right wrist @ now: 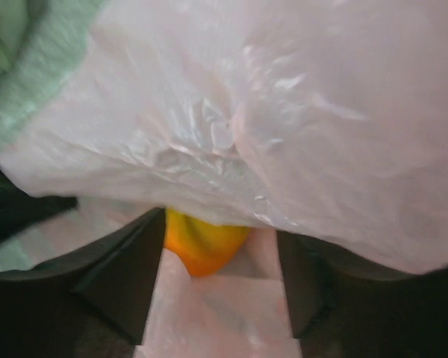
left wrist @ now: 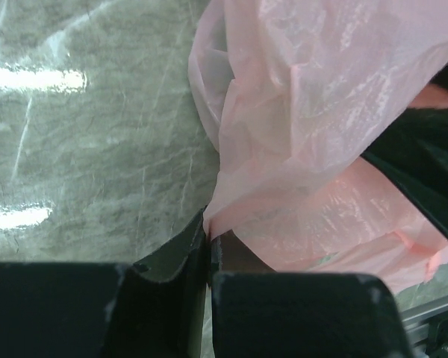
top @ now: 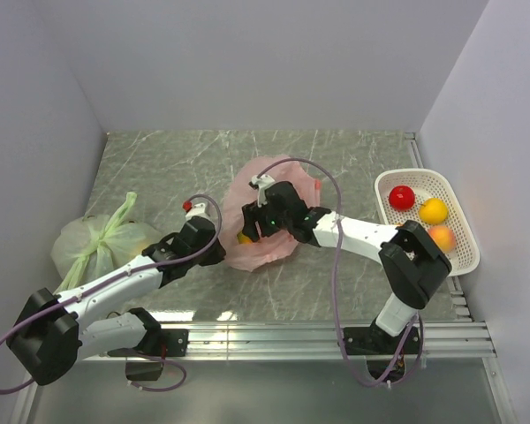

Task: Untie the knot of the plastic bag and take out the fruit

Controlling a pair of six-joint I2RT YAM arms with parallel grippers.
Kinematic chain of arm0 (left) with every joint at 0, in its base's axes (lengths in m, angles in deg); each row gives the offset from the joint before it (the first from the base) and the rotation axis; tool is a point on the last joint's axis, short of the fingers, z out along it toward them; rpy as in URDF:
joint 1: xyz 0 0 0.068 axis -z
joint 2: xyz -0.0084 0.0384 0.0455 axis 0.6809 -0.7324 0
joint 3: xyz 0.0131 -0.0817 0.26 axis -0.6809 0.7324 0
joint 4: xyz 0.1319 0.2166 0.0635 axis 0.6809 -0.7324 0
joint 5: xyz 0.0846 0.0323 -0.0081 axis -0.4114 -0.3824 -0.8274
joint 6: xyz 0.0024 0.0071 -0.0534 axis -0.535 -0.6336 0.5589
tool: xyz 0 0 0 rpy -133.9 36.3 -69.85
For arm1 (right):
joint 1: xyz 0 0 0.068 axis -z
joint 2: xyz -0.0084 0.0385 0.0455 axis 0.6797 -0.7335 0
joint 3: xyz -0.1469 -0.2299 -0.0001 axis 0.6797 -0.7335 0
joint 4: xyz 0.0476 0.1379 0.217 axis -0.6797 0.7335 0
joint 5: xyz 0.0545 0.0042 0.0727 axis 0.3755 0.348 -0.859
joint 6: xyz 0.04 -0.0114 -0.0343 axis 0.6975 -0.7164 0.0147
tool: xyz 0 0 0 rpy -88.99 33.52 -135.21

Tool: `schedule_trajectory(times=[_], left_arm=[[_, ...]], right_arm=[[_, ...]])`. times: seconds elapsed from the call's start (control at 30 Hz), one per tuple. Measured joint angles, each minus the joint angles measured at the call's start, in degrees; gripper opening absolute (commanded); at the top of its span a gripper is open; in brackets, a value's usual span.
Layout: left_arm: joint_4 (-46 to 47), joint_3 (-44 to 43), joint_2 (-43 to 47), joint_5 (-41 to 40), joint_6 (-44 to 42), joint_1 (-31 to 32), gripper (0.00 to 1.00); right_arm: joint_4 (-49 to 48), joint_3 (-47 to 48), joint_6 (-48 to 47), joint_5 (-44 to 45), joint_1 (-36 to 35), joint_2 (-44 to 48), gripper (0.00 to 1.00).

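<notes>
Overhead view of a grey-green marbled table (top: 159, 168) with two black and white robot arms reaching in from the near edge. In the middle lies the pink plastic bag (top: 278, 181), thin, translucent and crinkled, slumped on the surface with both arms meeting at its near left side. The left gripper (top: 219, 249) is at the bag's left edge. In its wrist view the left gripper (left wrist: 209, 250) has its two fingers pressed together with a pinched fold of the bag (left wrist: 321, 89) caught between them, and the plastic rises from the pinch in a taut sheet. The right gripper (top: 250, 228) reaches in from the right and is pushed into the bag. In its wrist view the right gripper (right wrist: 216, 291) has its dark fingers (right wrist: 119, 283) spread well apart, pink film draped above them, and a yellow-orange fruit (right wrist: 201, 242) sitting between the tips, against the left-hand finger and clear of the other, so it is not clamped. That fruit (top: 244, 238) shows overhead as a small yellow spot at the bag's near left side. The bag's knot cannot be made out in any view. A pale green bag (top: 97, 243), tied at the top, sits at the left wall. A white basket (top: 455, 261) at the right wall holds a red fruit (top: 402, 196), a yellow fruit (top: 434, 210) and an orange fruit (top: 442, 237).
</notes>
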Motion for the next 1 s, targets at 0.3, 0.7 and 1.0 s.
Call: schedule_trajectory(times=[0.3,0.7,1.0], left_arm=[[-0.07,0.7,-0.02,0.68,0.04,0.0,0.1],[0.37,1.33,-0.15,0.39,0.2,0.0,0.09],[-1.16,1.09,1.16,-3.61,0.22,0.0,0.04]], right_arm=[[-1.44,4.13,2.16,-1.44,-0.46,-6.25,0.8],[-1.36,5.77,2.38,-2.05,-2.54,-14.14,0.4],[4.24,1.95,-1.16,-1.25,-2.62,0.35,0.02]])
